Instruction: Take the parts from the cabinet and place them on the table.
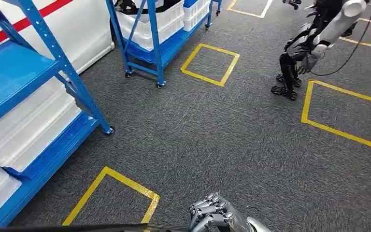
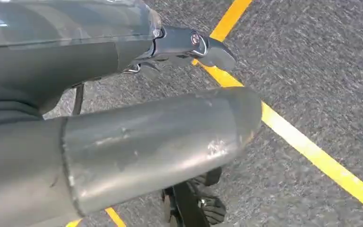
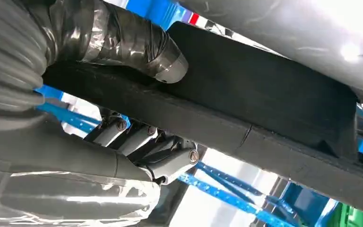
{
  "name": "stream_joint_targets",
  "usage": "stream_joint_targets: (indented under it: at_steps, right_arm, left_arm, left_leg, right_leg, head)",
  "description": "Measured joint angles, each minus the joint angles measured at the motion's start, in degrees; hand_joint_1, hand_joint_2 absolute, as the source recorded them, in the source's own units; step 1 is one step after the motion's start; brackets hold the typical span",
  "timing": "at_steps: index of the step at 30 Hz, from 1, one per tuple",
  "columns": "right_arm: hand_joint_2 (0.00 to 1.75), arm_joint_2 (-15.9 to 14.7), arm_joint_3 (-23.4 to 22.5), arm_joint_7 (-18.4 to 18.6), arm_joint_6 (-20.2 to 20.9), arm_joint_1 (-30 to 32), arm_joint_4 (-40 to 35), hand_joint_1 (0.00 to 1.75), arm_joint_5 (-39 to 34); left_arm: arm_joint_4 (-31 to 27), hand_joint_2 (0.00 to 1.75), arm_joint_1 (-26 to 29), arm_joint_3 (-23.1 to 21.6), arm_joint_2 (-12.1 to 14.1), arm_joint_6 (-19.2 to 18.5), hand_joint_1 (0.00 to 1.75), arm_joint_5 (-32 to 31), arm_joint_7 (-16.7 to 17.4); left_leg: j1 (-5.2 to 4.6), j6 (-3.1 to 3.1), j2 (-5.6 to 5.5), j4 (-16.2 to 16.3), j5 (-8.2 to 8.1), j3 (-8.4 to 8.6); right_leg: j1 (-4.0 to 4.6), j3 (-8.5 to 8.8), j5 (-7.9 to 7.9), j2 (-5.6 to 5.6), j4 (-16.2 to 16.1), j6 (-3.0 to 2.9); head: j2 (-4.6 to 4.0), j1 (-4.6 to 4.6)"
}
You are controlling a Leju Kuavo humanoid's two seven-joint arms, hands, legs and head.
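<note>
A long black part [image 1: 77, 228] runs along the bottom edge of the head view, over the grey carpet. My right hand [image 1: 215, 215] grips its right end, fingers curled round it. In the right wrist view the same black part [image 3: 264, 94] is a thick flat bar, clamped between my right hand's [image 3: 90, 156] taped thumb on one face and the fingers [image 3: 160, 156] on the other. My left hand [image 2: 146, 142] hangs over the carpet with its thumb and fingers [image 2: 184, 42] apart and nothing between them.
A blue shelf rack [image 1: 24, 72] with white bins [image 1: 29, 130] stands at the left. A second blue rack [image 1: 149, 34] is farther back. Yellow taped squares [image 1: 210, 63] mark the carpet. Another humanoid robot [image 1: 314, 43] stands at the far right.
</note>
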Motion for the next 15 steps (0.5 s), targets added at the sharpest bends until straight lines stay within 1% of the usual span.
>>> stream_joint_targets:
  at_steps: [1, 2, 3, 4, 5, 6, 7, 8, 9, 10, 11, 12, 13, 14, 15]
  right_arm:
    - [1.75, 0.09, 0.09, 0.22, 0.33, -0.51, 0.09, 1.66, 0.00]
    - [1.75, 0.13, 0.20, 0.41, 0.66, -1.07, 0.15, 1.66, -0.11]
    - [1.75, 0.18, 0.33, 0.53, 0.83, -1.69, 0.31, 1.66, -0.20]
    - [1.75, 0.22, 0.50, 0.70, 1.07, -2.08, 0.35, 1.66, -0.35]
    - [1.75, 0.22, 0.59, 0.85, 1.38, -2.41, 0.39, 1.66, -0.63]
    - [1.75, 0.24, 0.68, 1.01, 1.64, -3.01, 0.41, 1.66, -0.87]
    - [1.75, 0.24, 0.79, 1.25, 1.91, -3.48, 0.44, 1.66, -1.03]
    - [1.75, 0.24, 0.81, 1.38, 2.10, -3.67, 0.46, 1.66, -1.07]
    - [1.75, 0.24, 0.85, 1.47, 2.19, -4.05, 0.48, 1.66, -1.11]
    - [1.75, 0.24, 0.90, 1.51, 2.36, -4.53, 0.63, 1.66, -1.18]
    - [1.75, 0.24, 1.01, 1.51, 2.50, -4.76, 0.83, 1.66, -1.33]
    - [1.75, 0.24, 1.07, 1.51, 2.56, -4.75, 0.88, 1.66, -1.53]
    - [1.75, 0.24, 1.16, 1.51, 2.60, -4.78, 0.96, 1.66, -1.66]
    - [1.75, 0.24, 1.27, 1.51, 2.60, -4.85, 1.03, 1.66, -1.75]
    - [1.75, 0.24, 1.33, 1.51, 2.60, -4.91, 1.05, 1.66, -1.77]
  left_arm:
    - [0.00, 0.00, -0.04, 0.27, 0.02, -0.02, 0.00, 0.24, -0.35]
    - [0.00, 0.00, -0.01, 0.46, 0.02, -0.04, 0.00, 0.46, -0.68]
    - [0.00, 0.00, 0.06, 0.68, 0.09, -0.09, 0.00, 0.73, -0.85]
    - [0.00, 0.00, -0.05, 0.86, 0.07, -0.29, 0.00, 0.83, -1.12]
    - [0.00, 0.00, 0.02, 1.10, 0.04, -0.35, 0.00, 0.88, -1.36]
    - [0.00, 0.00, -0.12, 1.25, 0.02, -0.42, 0.00, 0.94, -1.55]
    - [-0.02, 0.00, -0.16, 1.29, 0.00, -0.48, 0.00, 1.05, -1.71]
    - [-0.02, 0.00, -0.20, 1.31, -0.11, -0.55, 0.00, 1.10, -1.82]
    - [-0.02, 0.00, -0.17, 1.36, -0.13, -0.59, 0.00, 1.10, -1.97]
    - [0.00, 0.00, -0.03, 1.40, -0.15, -0.72, 0.00, 0.96, -2.03]
    - [0.00, 0.00, 0.10, 1.40, -0.15, -0.72, 0.00, 0.81, -2.06]
    - [0.00, 0.00, 0.14, 1.40, -0.15, -0.72, 0.00, 0.72, -2.05]
    - [0.00, 0.00, 0.12, 1.40, -0.15, -0.72, 0.00, 0.66, -2.05]
    - [0.00, 0.00, 0.11, 1.40, -0.20, -0.72, 0.00, 0.61, -2.06]
    - [0.00, 0.00, 0.06, 1.40, -0.22, -0.72, 0.00, 0.59, -2.06]
  left_leg:
    - [0.02, 0.17, -0.68, -5.14, 3.00, 2.13]
    - [0.07, 0.40, -2.49, -9.46, 5.08, 3.86]
    - [0.05, 0.56, -4.62, -10.87, 4.16, 4.27]
    - [0.09, 0.63, -4.28, -11.59, 4.14, 4.56]
    - [-0.14, 0.84, -3.90, -11.54, 4.29, 4.48]
    - [-0.32, 0.97, -3.31, -11.52, 4.35, 4.52]
    - [0.05, 1.48, -2.69, -12.04, 4.68, 4.73]
    - [0.22, 1.92, -1.88, -12.55, 5.00, 5.06]
    - [0.16, 2.25, -1.41, -12.75, 5.02, 5.22]
    - [0.07, 2.44, -0.78, -12.74, 4.99, 5.22]
    - [0.01, 2.53, -0.14, -12.70, 4.93, 5.20]
    - [-0.01, 2.58, 0.54, -12.69, 4.88, 5.19]
    - [-0.01, 2.55, 1.21, -12.67, 4.80, 5.20]
    - [0.00, 2.43, 1.86, -12.67, 4.70, 5.31]
    - [0.02, 2.29, 2.44, -12.67, 4.56, 5.48]
  right_leg:
    - [-0.01, 0.03, -0.10, 0.71, 0.24, 0.11]
    - [-0.07, -0.10, -0.26, 1.25, 0.53, 0.24]
    - [0.24, -0.49, -0.40, 1.73, 0.95, 0.52]
    - [0.04, -0.96, -0.32, 2.40, 1.24, 0.76]
    - [-0.24, -1.15, 0.02, 2.80, 1.06, 1.26]
    - [-0.40, -1.23, 0.25, 3.37, 0.83, 1.62]
    - [-0.12, -1.34, 0.33, 3.93, 0.85, 1.95]
    - [-0.21, -1.39, -0.25, 1.66, 1.58, 2.03]
    - [-0.05, -2.19, -1.66, -0.64, 3.45, 2.33]
    - [-0.15, -4.03, -3.81, -1.66, 7.07, 2.55]
    - [-0.35, -6.30, -6.00, -2.15, 11.70, 2.75]
    - [-0.57, -8.32, -7.34, -2.33, 15.58, 2.95]
    - [-0.80, -9.36, -7.47, -2.40, 17.51, 3.10]
    - [-1.00, -8.97, -6.22, -2.54, 16.60, 3.22]
    - [-1.12, -7.40, -4.15, -2.83, 13.55, 3.25]
  head:
    - [-0.02, 0.00]
    - [-0.02, 0.00]
    - [0.00, 0.02]
    - [0.00, 0.00]
    - [-0.02, 0.02]
    - [0.00, 0.00]
    - [0.00, 0.00]
    - [0.00, 0.02]
    - [-0.02, 0.04]
    - [0.00, 0.02]
    - [0.00, 0.02]
    - [0.00, 0.02]
    - [0.00, 0.02]
    - [0.00, 0.02]
    - [-0.02, 0.02]
